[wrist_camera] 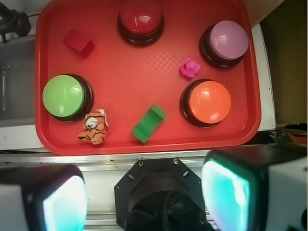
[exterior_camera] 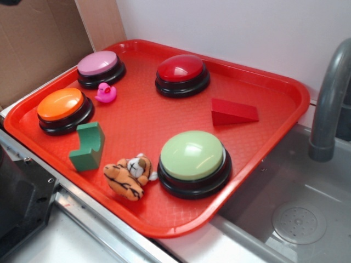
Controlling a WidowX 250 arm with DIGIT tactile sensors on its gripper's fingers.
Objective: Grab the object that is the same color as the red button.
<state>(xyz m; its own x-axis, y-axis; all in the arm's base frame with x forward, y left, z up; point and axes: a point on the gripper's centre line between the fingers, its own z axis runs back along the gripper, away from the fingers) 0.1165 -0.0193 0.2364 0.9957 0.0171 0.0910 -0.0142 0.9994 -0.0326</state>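
End effector (wrist_camera: 144, 192) wide open, holding nothing, poised high above the tray's (wrist_camera: 144, 144) near edge, presumably to survey everything. Red wedge (wrist_camera: 79, 42) lies flat near the tray's far corner, beside the red button (wrist_camera: 140, 17), apart, unobstructed for grasping.

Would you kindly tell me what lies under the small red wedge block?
The small red wedge block rests directly on the red plastic tray. Anything beneath the tray is covered.

The gripper (wrist_camera: 144, 197) sits along the bottom of the wrist view, fingers (wrist_camera: 62, 202) spread wide (nothing between them).
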